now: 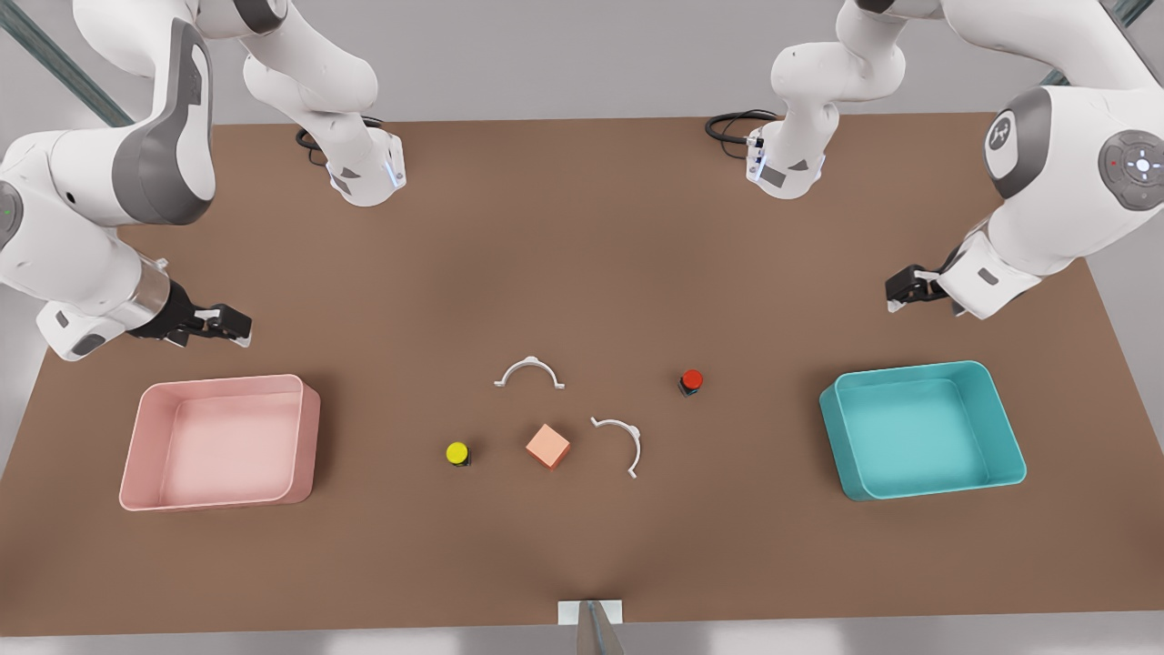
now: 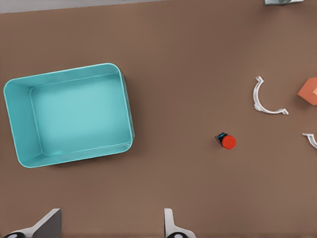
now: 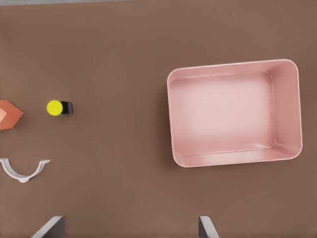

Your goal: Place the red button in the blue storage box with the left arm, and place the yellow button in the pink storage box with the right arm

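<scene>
The red button [image 1: 692, 380] [image 2: 228, 142] stands on the brown table, right of centre in the front view. Left of centre stands the yellow button [image 1: 457, 452] [image 3: 55, 107]. The blue storage box [image 1: 832, 437] [image 2: 126, 104] lies at the front view's right with nothing in it, and the pink storage box [image 1: 309, 437] [image 3: 171, 114] lies at the front view's left, likewise holding nothing. My left gripper [image 1: 905, 291] [image 2: 109, 228] hovers open behind the blue box. Behind the pink box, my right gripper [image 1: 227, 323] [image 3: 129, 228] is open too. Neither holds anything.
A salmon-orange cube [image 1: 547, 446] sits between the two buttons. Two white curved clips [image 1: 529, 368] [image 1: 623, 437] lie near it. A grey post [image 1: 591, 628] stands at the table's front edge. The arm bases stand along the back edge.
</scene>
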